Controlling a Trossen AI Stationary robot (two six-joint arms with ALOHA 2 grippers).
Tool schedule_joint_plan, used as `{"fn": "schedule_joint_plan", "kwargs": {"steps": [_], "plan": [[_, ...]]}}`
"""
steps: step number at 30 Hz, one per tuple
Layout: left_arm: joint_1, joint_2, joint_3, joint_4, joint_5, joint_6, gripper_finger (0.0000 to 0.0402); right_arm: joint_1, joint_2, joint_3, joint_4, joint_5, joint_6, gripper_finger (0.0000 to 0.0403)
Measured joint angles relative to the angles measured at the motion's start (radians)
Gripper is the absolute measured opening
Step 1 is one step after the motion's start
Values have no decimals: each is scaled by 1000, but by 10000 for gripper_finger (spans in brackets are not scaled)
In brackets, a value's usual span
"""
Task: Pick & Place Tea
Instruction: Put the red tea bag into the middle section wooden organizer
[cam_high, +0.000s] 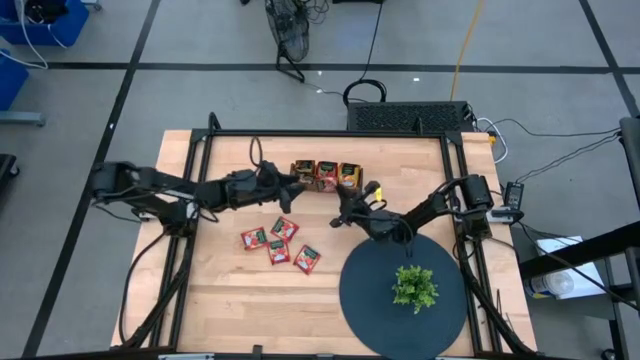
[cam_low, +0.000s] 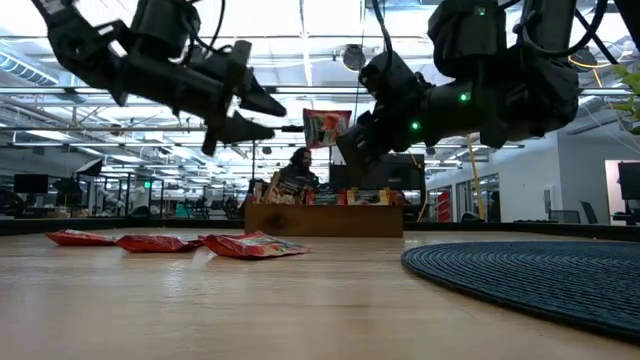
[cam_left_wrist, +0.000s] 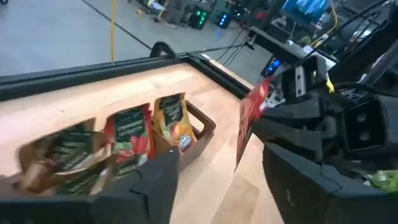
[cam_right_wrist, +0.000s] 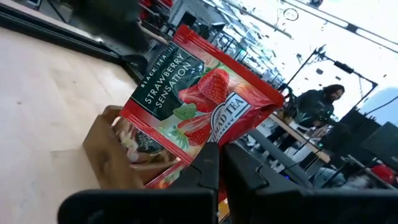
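Observation:
A brown wooden tray stands at the table's far middle with red, orange and grey-green tea sachets upright in its compartments. Several red sachets lie flat on the wood in front of it. My right gripper hovers just near of the tray's right end, shut on a red strawberry sachet. My left gripper is open and empty in the air just left of the tray, facing the held sachet. My right gripper pinches the red sachet between its two fingers at the lower edge, only at its rim. The fingers come from the table's right side, roughly level. The sachet is lifted clear of the table and stands upright beyond the fingertips.
A dark round woven mat covers the near right of the table, with a small green plant on it. Black frame rails run along the table's left, far and right edges. Bare wood lies near the left edge. A person sits beyond the table.

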Motion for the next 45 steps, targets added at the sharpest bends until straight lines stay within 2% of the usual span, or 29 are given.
{"fn": "schedule_joint_plan", "kwargs": {"steps": [4,6,9,15,20,24,32,36,45], "plan": [[-26,103,5,189,14,60,254,-20,0,3,-11,-53,10,0],[-39,134,22,229,36,120,260,-26,0,3,-11,-51,14,0],[-56,162,51,229,46,181,261,-30,0,4,-7,-51,2,0],[-61,205,122,190,44,188,248,-29,0,5,14,-76,4,0],[-58,215,162,143,44,255,232,-28,0,5,16,-59,-12,0],[-57,215,163,138,43,323,218,-23,0,5,16,10,-69,0],[-57,215,163,75,-18,391,201,-2,0,5,56,3,-91,0],[-58,215,163,63,-24,462,196,21,-1,5,78,35,-125,0],[-58,215,163,73,-72,540,204,67,-1,5,88,60,-136,0]]}}
